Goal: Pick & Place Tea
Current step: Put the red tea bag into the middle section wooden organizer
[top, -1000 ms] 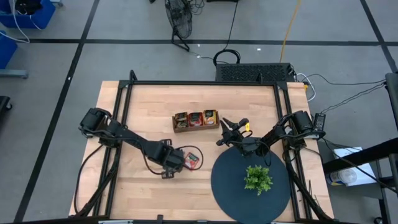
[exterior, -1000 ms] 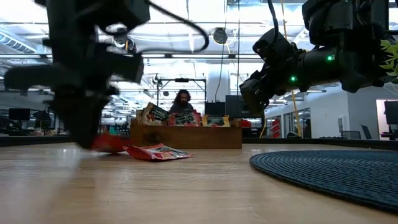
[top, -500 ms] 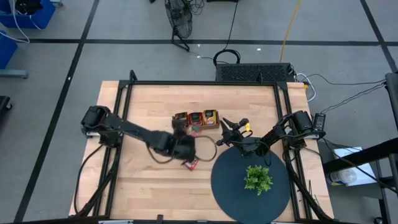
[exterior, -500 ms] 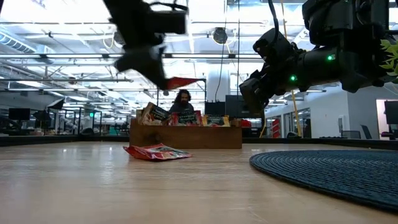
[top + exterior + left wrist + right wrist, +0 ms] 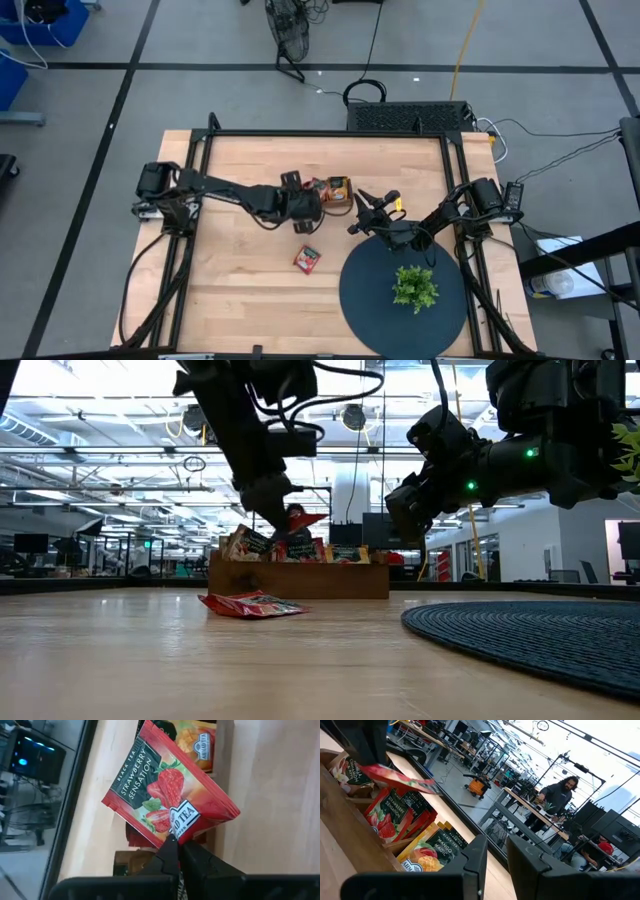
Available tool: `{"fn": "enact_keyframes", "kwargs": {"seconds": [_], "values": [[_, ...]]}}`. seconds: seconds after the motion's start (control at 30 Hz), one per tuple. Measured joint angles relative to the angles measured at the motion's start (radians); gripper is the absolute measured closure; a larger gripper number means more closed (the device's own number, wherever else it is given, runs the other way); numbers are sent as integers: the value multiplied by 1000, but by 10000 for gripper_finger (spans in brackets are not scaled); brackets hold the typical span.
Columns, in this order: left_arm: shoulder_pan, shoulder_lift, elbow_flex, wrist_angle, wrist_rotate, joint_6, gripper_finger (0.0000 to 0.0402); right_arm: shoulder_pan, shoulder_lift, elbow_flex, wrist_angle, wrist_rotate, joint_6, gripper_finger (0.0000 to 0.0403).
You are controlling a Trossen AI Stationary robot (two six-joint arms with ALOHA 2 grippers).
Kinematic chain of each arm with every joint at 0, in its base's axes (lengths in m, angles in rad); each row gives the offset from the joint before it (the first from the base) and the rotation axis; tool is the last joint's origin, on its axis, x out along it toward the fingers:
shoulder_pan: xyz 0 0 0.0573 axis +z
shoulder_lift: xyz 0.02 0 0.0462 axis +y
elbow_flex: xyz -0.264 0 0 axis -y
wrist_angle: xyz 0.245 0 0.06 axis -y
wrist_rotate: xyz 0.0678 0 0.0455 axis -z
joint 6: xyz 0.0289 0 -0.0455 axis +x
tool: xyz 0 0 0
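From where I stand, the left claw [image 5: 303, 203] is clamped on one corner of a red strawberry sachet [image 5: 167, 795], hanging just above the wooden tray [image 5: 340, 202], over its strawberry compartment. To do this well, it ought to line the sachet up with the red ones already standing there, come down gently, and only then let go. Another sachet [image 5: 307, 259] lies on the bench, well short of the tray. Right of the tray, the right claw [image 5: 364, 212] waits, slightly apart, holding nothing.
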Motion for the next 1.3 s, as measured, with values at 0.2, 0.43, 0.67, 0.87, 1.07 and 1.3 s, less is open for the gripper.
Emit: {"fn": "enact_keyframes", "kwargs": {"seconds": [0.2, 0.43, 0.67, 0.87, 1.07, 1.3], "values": [[8, 0, -24, 81, 32, 2, 393, -2, 0, 0, 0, 0, 0, 342], [31, 1, -25, 85, 59, -5, 394, -4, 0, 0, -8, 0, 5, 342], [61, 88, -25, 112, 101, 9, 394, -4, 0, 0, -8, 0, 6, 342], [68, 129, -25, 108, 41, -1, 391, -4, 0, 0, -8, 2, 6, 342], [66, 126, -25, 107, 40, -44, 382, -4, 0, 0, -8, 2, 7, 342], [65, 124, -25, 112, 40, -141, 329, -4, 0, 0, -8, 1, 7, 342]]}}
